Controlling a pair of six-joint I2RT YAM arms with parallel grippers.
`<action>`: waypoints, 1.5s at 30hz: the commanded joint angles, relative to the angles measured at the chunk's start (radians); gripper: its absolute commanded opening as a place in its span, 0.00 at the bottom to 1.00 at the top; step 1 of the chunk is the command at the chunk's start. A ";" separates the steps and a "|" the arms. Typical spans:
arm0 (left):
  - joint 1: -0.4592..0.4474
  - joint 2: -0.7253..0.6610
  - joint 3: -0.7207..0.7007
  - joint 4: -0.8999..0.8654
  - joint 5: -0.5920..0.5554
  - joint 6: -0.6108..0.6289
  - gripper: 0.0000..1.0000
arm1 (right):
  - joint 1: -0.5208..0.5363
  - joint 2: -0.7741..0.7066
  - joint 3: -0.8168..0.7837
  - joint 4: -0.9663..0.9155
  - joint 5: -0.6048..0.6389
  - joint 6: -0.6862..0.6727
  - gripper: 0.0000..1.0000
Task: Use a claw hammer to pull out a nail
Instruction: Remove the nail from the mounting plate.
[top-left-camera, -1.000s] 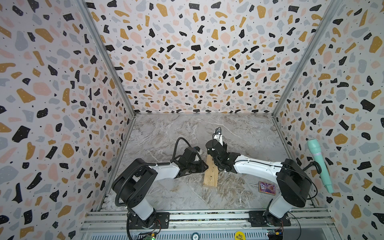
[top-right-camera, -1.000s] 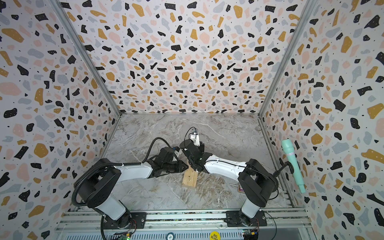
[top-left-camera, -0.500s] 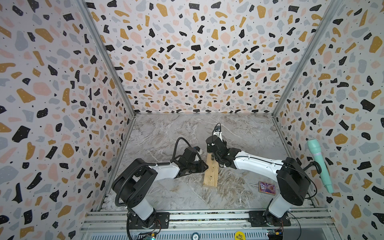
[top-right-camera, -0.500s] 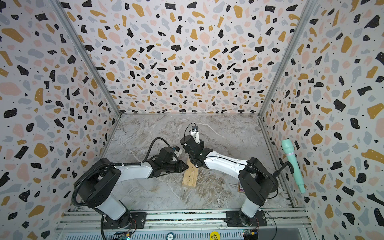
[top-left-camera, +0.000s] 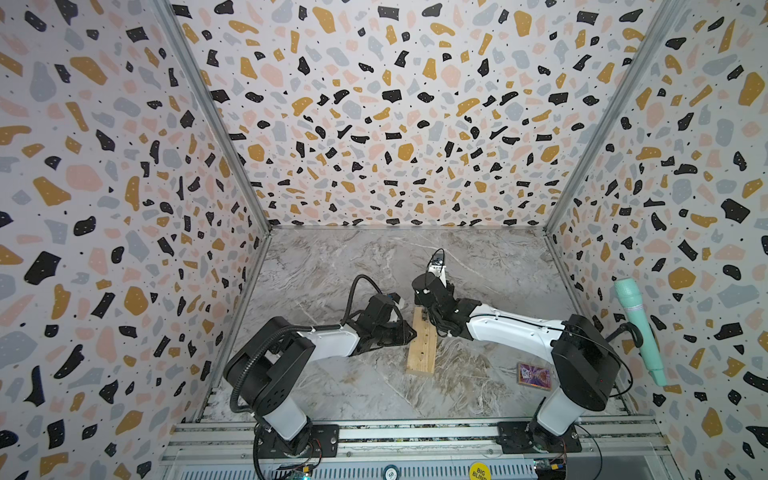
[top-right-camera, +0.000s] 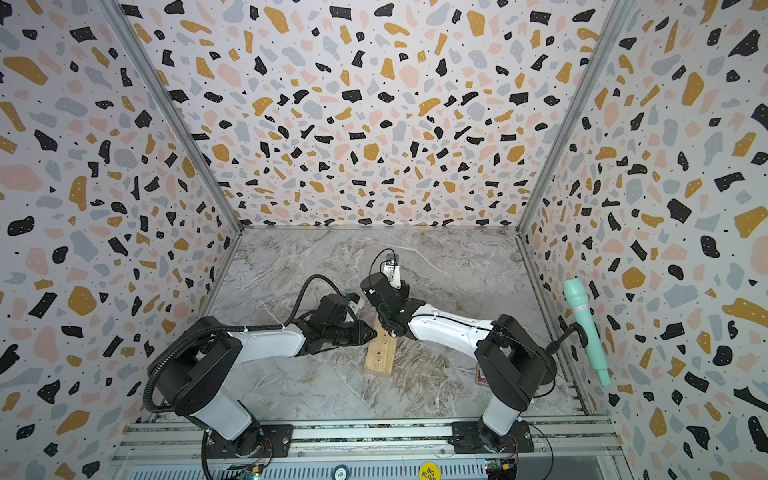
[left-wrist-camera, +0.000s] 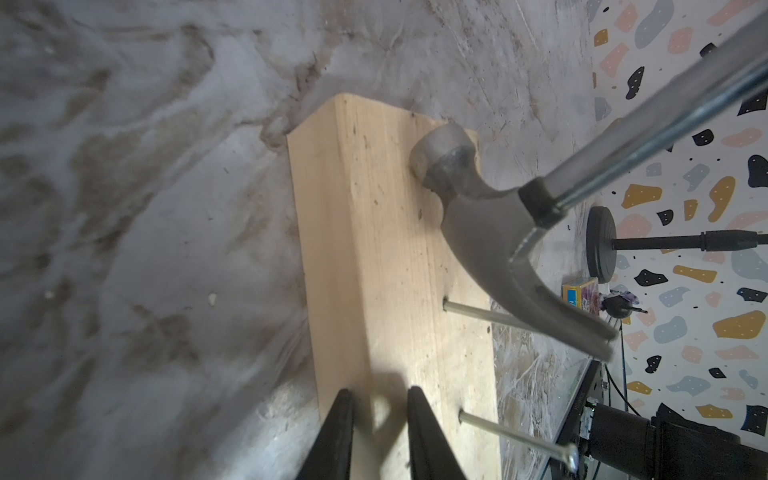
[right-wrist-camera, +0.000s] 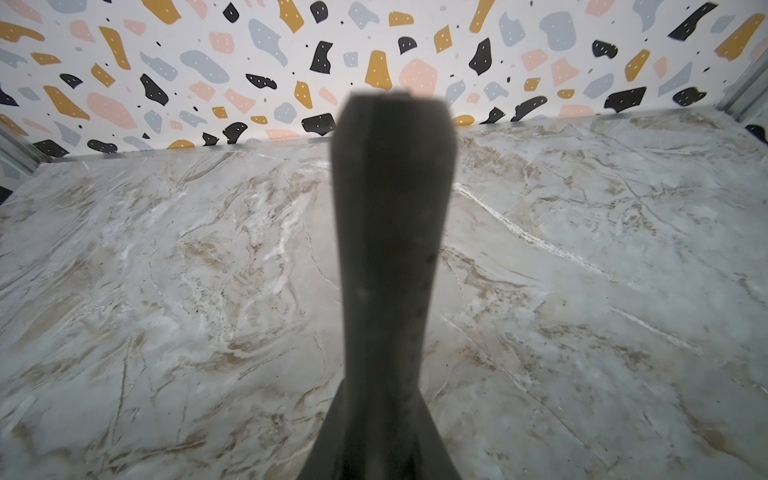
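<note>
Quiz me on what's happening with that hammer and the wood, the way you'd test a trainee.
1. True or false: the claw of the claw hammer reaches a nail standing in the wooden block.
2. How many nails stand in the block? A one, B two, C four.
3. Fill in: the hammer's black handle is gripped by the ___ arm's jaws.
Key: 1 true; 2 B; 3 right.

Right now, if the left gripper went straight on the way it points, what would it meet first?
The block. The left gripper points at its long side from right up close, probably touching it; depth is hard to judge.
</note>
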 joint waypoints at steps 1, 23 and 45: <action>-0.003 0.047 -0.034 -0.119 -0.035 0.003 0.25 | 0.015 0.002 -0.057 -0.070 0.099 -0.073 0.00; -0.003 0.061 -0.030 -0.110 -0.020 -0.002 0.24 | 0.092 -0.049 -0.193 0.223 0.227 -0.146 0.00; -0.002 0.062 -0.037 -0.094 -0.009 -0.010 0.24 | 0.068 0.066 -0.222 0.737 0.332 -0.478 0.00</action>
